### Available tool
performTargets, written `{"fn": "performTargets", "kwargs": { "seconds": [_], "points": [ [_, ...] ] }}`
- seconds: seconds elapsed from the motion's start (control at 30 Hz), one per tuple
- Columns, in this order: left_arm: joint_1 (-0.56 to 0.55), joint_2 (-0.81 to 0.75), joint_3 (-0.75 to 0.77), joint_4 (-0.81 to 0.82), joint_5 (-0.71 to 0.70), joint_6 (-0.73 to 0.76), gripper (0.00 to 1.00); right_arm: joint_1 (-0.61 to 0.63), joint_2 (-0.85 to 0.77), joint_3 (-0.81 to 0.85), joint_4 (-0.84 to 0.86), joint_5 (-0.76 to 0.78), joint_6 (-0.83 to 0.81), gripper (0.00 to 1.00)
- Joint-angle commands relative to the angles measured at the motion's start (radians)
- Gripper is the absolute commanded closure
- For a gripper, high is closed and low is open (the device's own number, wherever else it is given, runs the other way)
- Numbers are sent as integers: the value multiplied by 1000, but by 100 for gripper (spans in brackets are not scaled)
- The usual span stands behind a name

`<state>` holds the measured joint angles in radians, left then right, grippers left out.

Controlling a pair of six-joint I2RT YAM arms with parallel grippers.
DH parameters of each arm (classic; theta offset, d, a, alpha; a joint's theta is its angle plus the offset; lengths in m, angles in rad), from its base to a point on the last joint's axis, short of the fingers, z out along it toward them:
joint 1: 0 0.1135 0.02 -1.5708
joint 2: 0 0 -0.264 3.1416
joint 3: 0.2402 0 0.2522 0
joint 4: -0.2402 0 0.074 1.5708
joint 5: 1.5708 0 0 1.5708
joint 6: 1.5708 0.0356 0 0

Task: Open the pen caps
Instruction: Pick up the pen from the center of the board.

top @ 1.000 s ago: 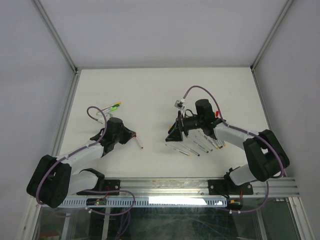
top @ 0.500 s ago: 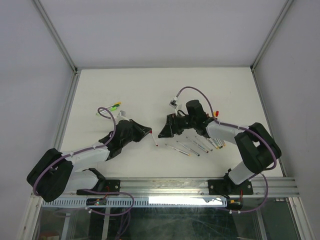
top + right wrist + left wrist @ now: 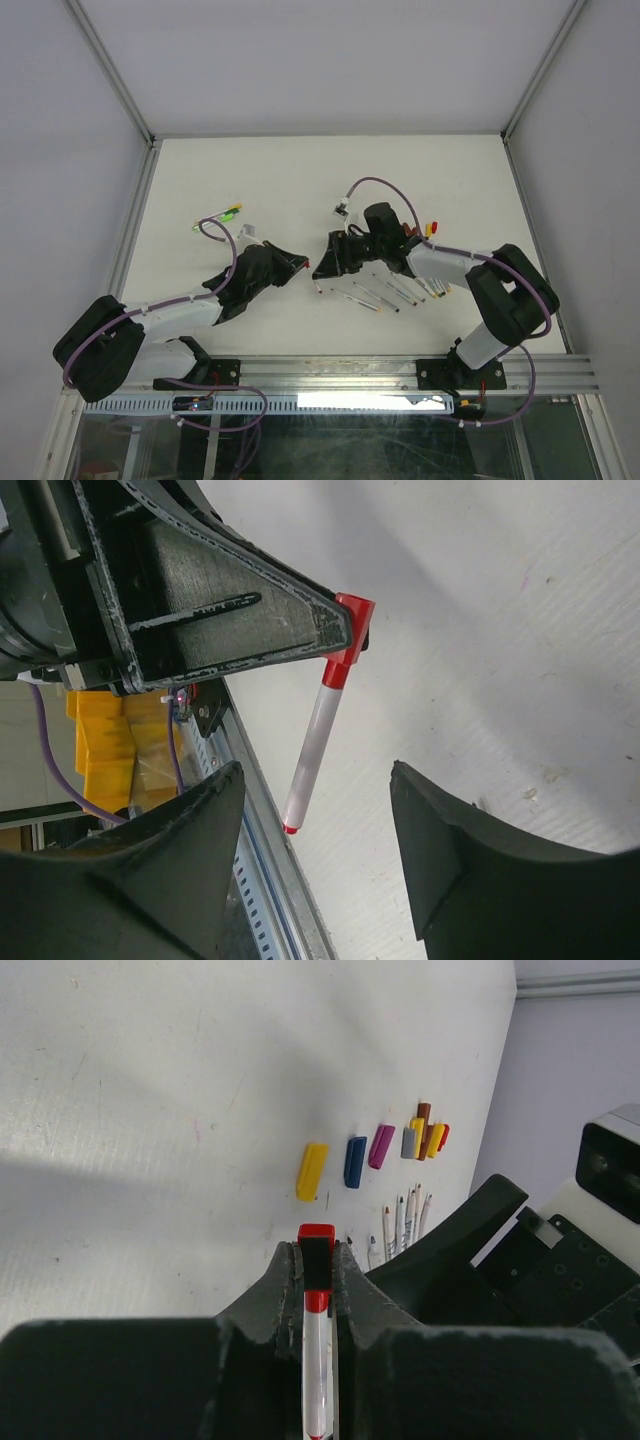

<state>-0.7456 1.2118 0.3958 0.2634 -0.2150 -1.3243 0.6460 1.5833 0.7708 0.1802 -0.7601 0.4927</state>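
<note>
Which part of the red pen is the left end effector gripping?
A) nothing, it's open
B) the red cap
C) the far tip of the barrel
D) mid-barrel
B: in the left wrist view the left end effector is shut on the red cap, and the right wrist view shows the white barrel sticking out free.

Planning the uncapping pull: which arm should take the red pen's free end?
Right. The right gripper is open, facing the bare barrel of the pen, while the left gripper is shut on its capped end.
</note>
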Motion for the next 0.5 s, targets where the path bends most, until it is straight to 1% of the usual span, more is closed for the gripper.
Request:
{"fn": "performTargets", "kwargs": {
  "seconds": [0.0,0.07,0.2,0.27,0.37,0.43,0.47],
  "points": [
    [-24,-8,46,56,-56,-25,100,23,0,48,9,19,5,39],
    [-31,-2,55,56,-61,-27,100,29,4,51,5,20,2,41],
    [-48,7,69,56,-70,-27,100,42,10,59,-11,31,-14,42],
    [-54,13,77,56,-76,-27,100,45,15,67,-21,30,-22,46],
    [-64,27,89,57,-81,-26,100,52,18,74,-28,13,-28,59],
    [-69,38,96,57,-82,-22,100,52,17,80,-30,-1,-33,72],
    [-69,42,99,57,-83,-17,100,52,15,84,-37,-7,-37,81]
  ]
}}
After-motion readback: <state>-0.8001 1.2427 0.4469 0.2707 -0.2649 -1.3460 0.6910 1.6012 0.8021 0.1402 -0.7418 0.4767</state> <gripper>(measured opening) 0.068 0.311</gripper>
